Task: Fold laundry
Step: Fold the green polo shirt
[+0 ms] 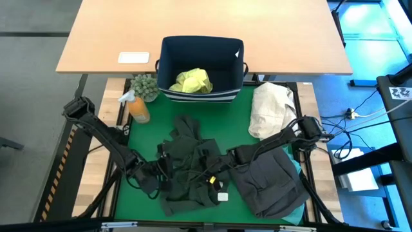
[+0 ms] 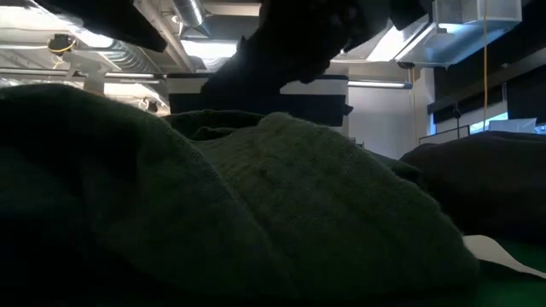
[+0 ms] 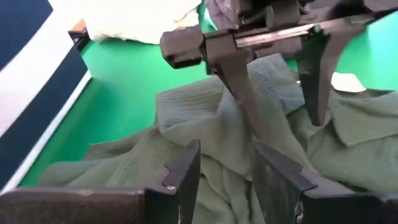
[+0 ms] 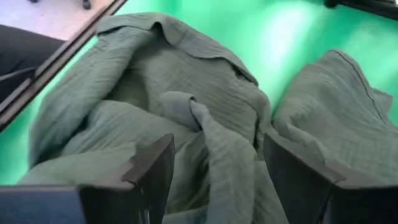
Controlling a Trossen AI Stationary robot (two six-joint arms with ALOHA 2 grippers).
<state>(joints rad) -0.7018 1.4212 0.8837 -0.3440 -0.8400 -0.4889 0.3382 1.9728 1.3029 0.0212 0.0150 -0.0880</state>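
Working over the crumpled dark olive garment (image 1: 190, 171) on the green mat (image 1: 148, 132), both arms reach low and inward, apparently at the spreading step. The left gripper (image 3: 225, 163) stands part open above the cloth, nothing between its fingers; the right gripper (image 4: 217, 168) straddles a ridge, jaws apart. Next likely: pinching opposite edges and drawing them flat.

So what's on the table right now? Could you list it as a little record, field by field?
surface: green mat
being handled: dark olive garment, crumpled mid-mat
left gripper: open, fingers over the olive cloth
right gripper: open, fingers straddling a fold of the same garment
beside it: charcoal grey garment
far edge: navy bin holding a yellow-green shirt
also there: cream cloth bundle, orange spray bottle, small plant
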